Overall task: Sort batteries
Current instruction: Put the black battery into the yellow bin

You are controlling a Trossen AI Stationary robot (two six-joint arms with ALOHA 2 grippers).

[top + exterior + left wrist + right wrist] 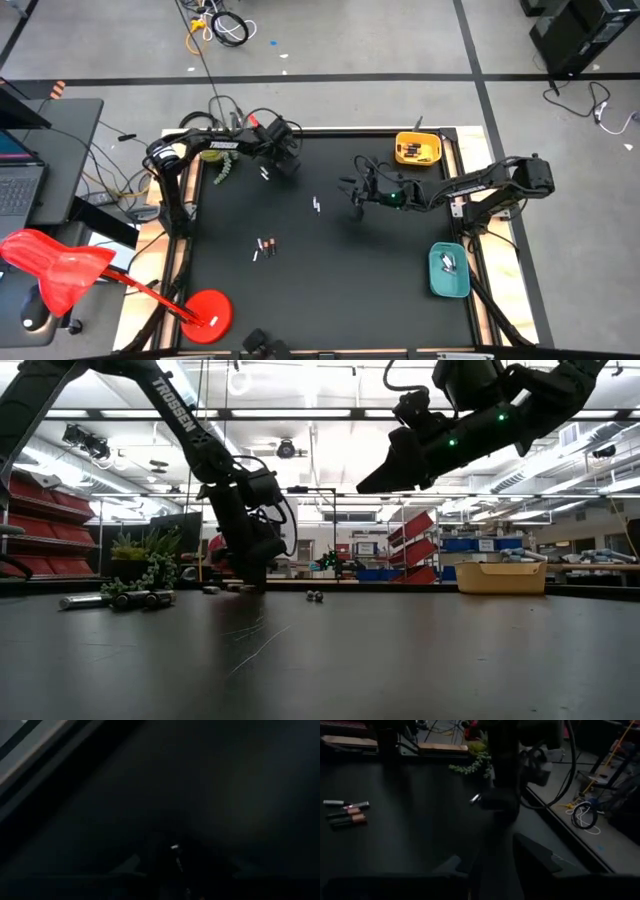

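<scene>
Holding batteries [416, 151]: yellow tray [418, 137], teal tray [449, 286]; both pincers' finger state unclear.

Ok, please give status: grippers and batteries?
Left gripper low beside two batteries. Right gripper raised mid-table. Loose batteries unsorted. Path clear.

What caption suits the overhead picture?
Two dark arms over a black table, tiny loose batteries to the left of a yellow tray and a teal tray.

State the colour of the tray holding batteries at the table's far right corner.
Yellow tray, clearest in the high view.
</scene>
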